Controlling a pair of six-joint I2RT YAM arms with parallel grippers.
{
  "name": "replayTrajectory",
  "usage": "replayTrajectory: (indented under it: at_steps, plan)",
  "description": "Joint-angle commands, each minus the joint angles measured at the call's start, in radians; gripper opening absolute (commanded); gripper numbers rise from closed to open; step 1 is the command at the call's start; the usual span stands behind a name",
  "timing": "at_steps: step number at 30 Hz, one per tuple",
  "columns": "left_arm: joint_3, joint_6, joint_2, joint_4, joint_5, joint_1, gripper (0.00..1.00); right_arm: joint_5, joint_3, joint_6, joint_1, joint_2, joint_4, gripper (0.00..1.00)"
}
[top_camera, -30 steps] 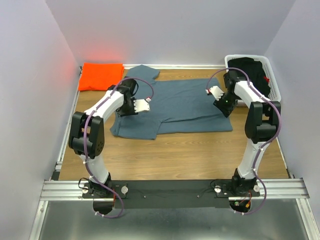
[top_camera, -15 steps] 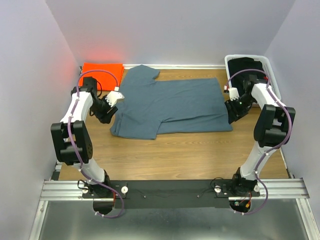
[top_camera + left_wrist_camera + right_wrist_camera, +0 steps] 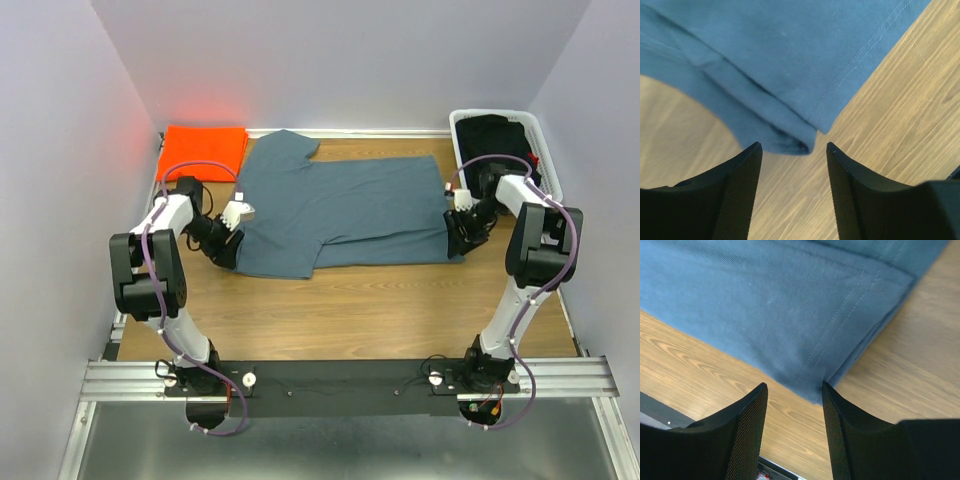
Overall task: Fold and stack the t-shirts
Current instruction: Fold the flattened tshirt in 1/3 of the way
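The slate blue-grey t-shirt [image 3: 340, 210] lies spread on the wooden table, its near part folded over. The bright orange t-shirt [image 3: 202, 152] lies folded at the back left corner. My left gripper [image 3: 226, 250] is open and low at the blue-grey shirt's near left corner; in the left wrist view that corner [image 3: 790, 142] sits just ahead of the open gripper [image 3: 794, 152]. My right gripper [image 3: 456, 240] is open at the shirt's near right corner; in the right wrist view the hem corner [image 3: 815, 390] lies between the tips of the gripper [image 3: 795, 390].
A white basket [image 3: 545, 150] holding dark cloth stands at the back right, close behind the right arm. Grey walls close in the table on three sides. Bare wood [image 3: 350, 310] lies between the shirt and the arm bases.
Both grippers have moved toward the near edge of the shirt and come down to its near corners, the left to the near left corner, the right to the near right corner.
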State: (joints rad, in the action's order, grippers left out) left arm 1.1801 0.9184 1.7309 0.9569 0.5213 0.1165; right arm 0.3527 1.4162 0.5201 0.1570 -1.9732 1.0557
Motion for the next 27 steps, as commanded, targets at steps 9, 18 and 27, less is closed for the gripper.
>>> replayTrajectory:
  at_steps: [9, 18, 27]
  plan:
    - [-0.080, -0.038, 0.073, -0.067, 0.011, 0.005, 0.16, -0.047, -0.062, -0.037, 0.009, -0.044, -0.089, 0.35]
    - [-0.137, -0.050, 0.004, -0.014, -0.095, 0.017, 0.00, -0.152, -0.154, -0.009, 0.009, 0.026, -0.099, 0.10]
    - [-0.186, -0.062, -0.065, 0.002, -0.141, 0.026, 0.00, -0.241, -0.250, 0.035, 0.009, 0.135, -0.095, 0.26]
